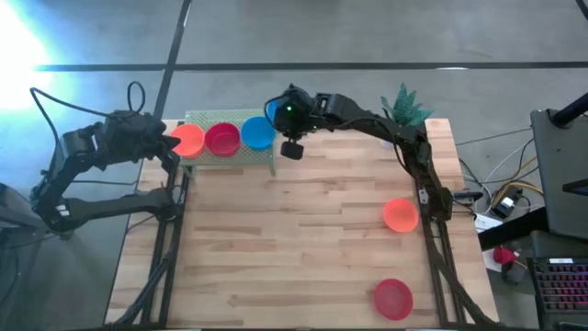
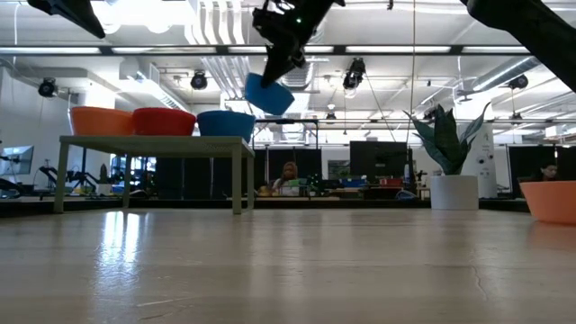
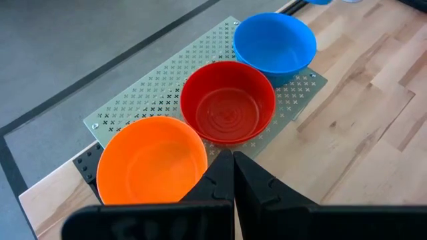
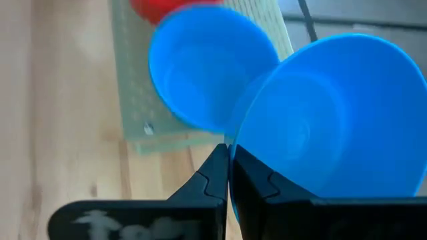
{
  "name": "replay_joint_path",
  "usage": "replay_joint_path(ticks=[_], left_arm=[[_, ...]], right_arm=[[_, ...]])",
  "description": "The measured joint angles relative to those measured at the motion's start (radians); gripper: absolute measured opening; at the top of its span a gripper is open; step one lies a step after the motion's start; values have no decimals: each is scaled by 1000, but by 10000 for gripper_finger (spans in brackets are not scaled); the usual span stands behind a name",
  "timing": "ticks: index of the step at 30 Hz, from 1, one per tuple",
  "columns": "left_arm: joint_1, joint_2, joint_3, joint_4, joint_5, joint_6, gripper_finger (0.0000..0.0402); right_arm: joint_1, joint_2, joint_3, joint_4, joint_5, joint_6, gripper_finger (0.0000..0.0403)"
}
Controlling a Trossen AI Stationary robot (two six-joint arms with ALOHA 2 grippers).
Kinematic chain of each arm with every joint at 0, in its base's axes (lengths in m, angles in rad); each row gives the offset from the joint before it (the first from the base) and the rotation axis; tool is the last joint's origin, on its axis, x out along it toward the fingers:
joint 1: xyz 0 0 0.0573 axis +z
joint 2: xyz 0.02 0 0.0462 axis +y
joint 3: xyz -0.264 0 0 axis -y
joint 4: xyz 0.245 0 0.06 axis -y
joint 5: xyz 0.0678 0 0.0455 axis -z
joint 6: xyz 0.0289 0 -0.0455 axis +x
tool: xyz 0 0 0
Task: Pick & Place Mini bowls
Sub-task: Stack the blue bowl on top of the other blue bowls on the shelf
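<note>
Three mini bowls stand in a row on a small raised perforated platform (image 1: 234, 158) at the table's far left: orange (image 3: 150, 160), red (image 3: 227, 110) and blue (image 3: 275, 41). My right gripper (image 4: 229, 167) hangs above the platform's right end, shut on a second blue bowl (image 4: 333, 120), which hangs over the standing blue bowl (image 4: 210, 67). My left gripper (image 3: 233, 172) is shut and holds nothing, above the platform's left end beside the orange bowl (image 1: 188, 140). An orange bowl (image 1: 400, 215) and a red bowl (image 1: 393, 299) rest on the table at the right. My right gripper pinches the blue bowl's rim (image 4: 235, 148) between its two fingers, one on the inner wall and one outside. The fingers slant down from the table's right side. The bowl (image 2: 268, 94) hangs tilted below them, lifted clear of the platform and the bowls on it.
A potted plant (image 1: 406, 106) stands at the table's far right corner. The platform (image 2: 153, 139) stands on legs above the tabletop. Bare wood lies across the table's middle and near left. Cables and equipment sit beyond the right edge.
</note>
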Motion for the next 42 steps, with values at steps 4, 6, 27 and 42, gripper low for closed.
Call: replay_joint_path(ticks=[4,6,27,42], left_arm=[[0,0,0,0,0,1,0],[0,0,0,0,0,1,0],[0,0,0,0,0,4,0],[0,0,0,0,2,4,0]], right_arm=[[0,4,-6,110,-112,-11,8],[5,5,-22,151,-129,-32,8],[12,8,-133,249,-179,-82,8],[18,8,-133,258,-179,-94,10]])
